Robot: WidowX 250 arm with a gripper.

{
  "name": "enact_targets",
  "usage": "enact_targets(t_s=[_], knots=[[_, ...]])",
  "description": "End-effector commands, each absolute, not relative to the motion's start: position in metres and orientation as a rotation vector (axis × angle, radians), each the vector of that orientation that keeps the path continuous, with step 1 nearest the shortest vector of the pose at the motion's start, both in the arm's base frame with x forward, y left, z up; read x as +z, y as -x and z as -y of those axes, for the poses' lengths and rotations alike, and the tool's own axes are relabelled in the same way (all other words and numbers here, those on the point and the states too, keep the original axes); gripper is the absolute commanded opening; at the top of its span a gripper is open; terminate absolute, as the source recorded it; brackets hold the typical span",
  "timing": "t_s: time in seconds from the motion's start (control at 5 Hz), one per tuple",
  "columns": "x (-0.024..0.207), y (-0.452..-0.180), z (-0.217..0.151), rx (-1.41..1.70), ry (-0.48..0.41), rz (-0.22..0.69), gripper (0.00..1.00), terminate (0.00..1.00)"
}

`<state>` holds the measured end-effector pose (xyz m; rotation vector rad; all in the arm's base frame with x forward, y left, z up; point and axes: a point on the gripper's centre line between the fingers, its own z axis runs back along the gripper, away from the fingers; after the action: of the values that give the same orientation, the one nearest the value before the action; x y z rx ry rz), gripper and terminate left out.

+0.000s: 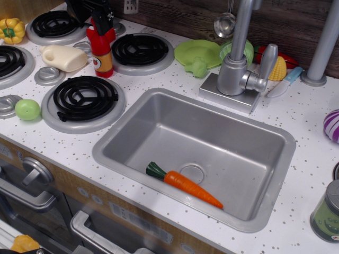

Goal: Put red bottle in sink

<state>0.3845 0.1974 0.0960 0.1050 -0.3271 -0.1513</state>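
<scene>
The red bottle (101,48) stands upright on the white counter between the back burners, its orange-yellow label facing front. My black gripper (100,18) hangs directly over it with its fingers down on either side of the nozzle cap, which they mostly hide. The jaws look spread wider than the nozzle and are not clamped on it. The sink (132,120) is a silver basin at centre, to the right and in front of the bottle, with a round drain (192,173).
A toy carrot (186,184) lies in the sink by the drain. A cream-white bottle (63,57) lies left of the red bottle. Black burners (85,98) ring the area. A faucet (238,63), green plate (196,52) and lime (27,109) are nearby.
</scene>
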Motion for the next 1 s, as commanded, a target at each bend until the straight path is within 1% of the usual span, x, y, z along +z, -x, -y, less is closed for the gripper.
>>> enact_targets(t_s=[0.0, 0.2, 0.4, 0.6, 0.8], knots=[[0.101, -0.387, -0.194, -0.167, -0.133, 0.365, 0.0, 0.0], [0.106, -0.387, -0.191, -0.166, -0.123, 0.345, 0.0, 0.0], [0.115, -0.386, -0.188, -0.174, -0.157, 0.363, 0.0, 0.0], [0.141, -0.383, -0.18, -0.186, -0.185, 0.348, 0.0, 0.0], [0.173, -0.367, -0.147, -0.145, -0.208, 0.295, 0.0, 0.0]])
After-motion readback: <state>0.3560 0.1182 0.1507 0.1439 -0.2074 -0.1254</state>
